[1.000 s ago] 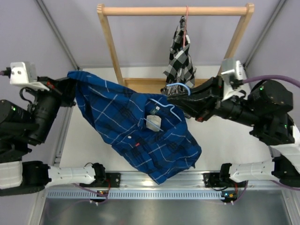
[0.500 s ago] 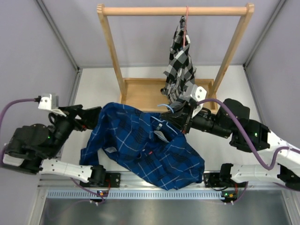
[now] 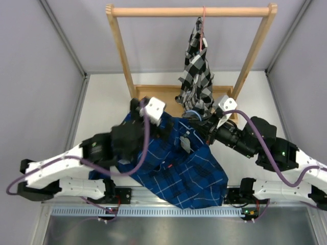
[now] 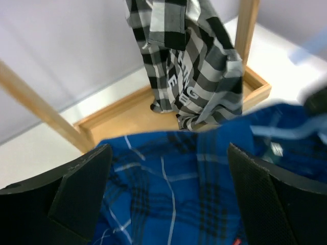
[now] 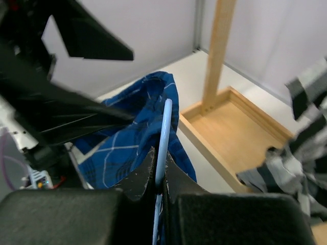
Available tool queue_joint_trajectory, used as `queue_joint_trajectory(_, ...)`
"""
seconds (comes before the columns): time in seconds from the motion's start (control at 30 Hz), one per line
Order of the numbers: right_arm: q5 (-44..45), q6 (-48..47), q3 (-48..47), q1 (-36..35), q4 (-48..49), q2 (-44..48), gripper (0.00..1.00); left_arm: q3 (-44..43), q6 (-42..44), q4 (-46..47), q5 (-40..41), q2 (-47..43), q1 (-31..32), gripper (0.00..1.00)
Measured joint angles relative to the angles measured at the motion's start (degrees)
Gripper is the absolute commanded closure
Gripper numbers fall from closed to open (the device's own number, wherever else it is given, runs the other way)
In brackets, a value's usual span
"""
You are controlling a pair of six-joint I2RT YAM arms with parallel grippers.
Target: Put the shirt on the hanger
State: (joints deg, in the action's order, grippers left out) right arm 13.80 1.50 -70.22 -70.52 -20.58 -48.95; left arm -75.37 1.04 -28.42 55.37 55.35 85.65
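The dark blue plaid shirt [image 3: 179, 166] lies crumpled on the table, its collar end lifted toward the hanger. My left gripper [image 3: 158, 120] hovers over its upper part, open; in the left wrist view the two fingers [image 4: 82, 189] stand wide apart with only shirt [image 4: 173, 173] between them, not gripped. My right gripper [image 5: 159, 171] is shut on the thin light blue wire of the hanger [image 5: 164, 127], which runs down into the shirt's fabric [image 5: 135, 138]. From above, the right gripper [image 3: 200, 123] sits at the shirt's collar, the hanger's [image 3: 190, 111] hook just showing.
A wooden clothes rack [image 3: 189, 10] stands at the back with a tray-like base [image 3: 153, 94]. A black-and-white checked shirt [image 3: 196, 71] hangs from it on a reddish hanger, close above both grippers. Grey walls close in on both sides.
My left gripper has let go of the shirt and opened wide, and its arm swung from the far left to the middle. The shirt sank onto the table. The right arm lowered with the hanger.
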Motion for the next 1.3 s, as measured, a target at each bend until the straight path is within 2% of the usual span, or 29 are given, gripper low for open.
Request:
queue_joint_trajectory(0.03, 1.8, 0.0, 1.2, 0.0, 0.0, 0.7, 1.0, -1.9, -0.4, 0.3, -6.3, 3.4, -6.8, 0.03)
queue_joint_trajectory(0.13, 4.6, 0.0, 4.6, 0.0, -0.2, 2.4, 1.0, -1.2, -1.1, 1.6, -21.6, 7.9, -20.2, 0.02)
queue_joint_trajectory(0.2, 4.8, 0.0, 6.3, 0.0, -0.4, 3.1, 1.0, 2.2, -0.6, 2.3, -33.1, 6.7, -25.4, 0.02)
queue_joint_trajectory(0.3, 4.6, -0.7, 7.6, 0.0, -0.5, 3.9, 1.0, 3.8, 0.9, 2.4, -49.7, 3.9, -29.0, 0.04)
queue_joint_trajectory(0.43, 4.3, -2.0, 7.9, 0.0, -0.3, 4.0, 1.0, 1.4, 4.2, 1.7, -68.2, 4.1, -31.6, 0.07)
queue_joint_trajectory(0.5, 3.9, -2.3, 8.0, 0.0, -0.3, 3.9, 1.0, 0.3, 7.1, 0.4, -77.7, 5.0, -32.8, 0.15)
queue_joint_trajectory(0.67, 0.9, -3.2, 8.0, 0.0, -0.3, 4.3, 1.0, -3.3, 14.4, -6.1, -95.6, 10.3, -36.6, 0.24)
queue_joint_trajectory(0.8, -2.5, -4.5, 9.1, 0.1, -0.5, 7.0, 1.0, -6.5, 18.6, -10.6, -102.4, 15.8, -39.6, 0.25)
queue_joint_trajectory(1.0, -9.8, -6.8, 9.9, 0.2, -1.2, 10.3, 1.0, -6.5, 21.8, -14.4, -108.6, 17.7, -40.5, 0.2)
queue_joint_trajectory(1.3, -12.4, -8.9, 9.9, 0.2, -1.8, 10.3, 1.0, -6.7, 22.6, -15.9, -108.2, 17.4, -40.5, 0.16)
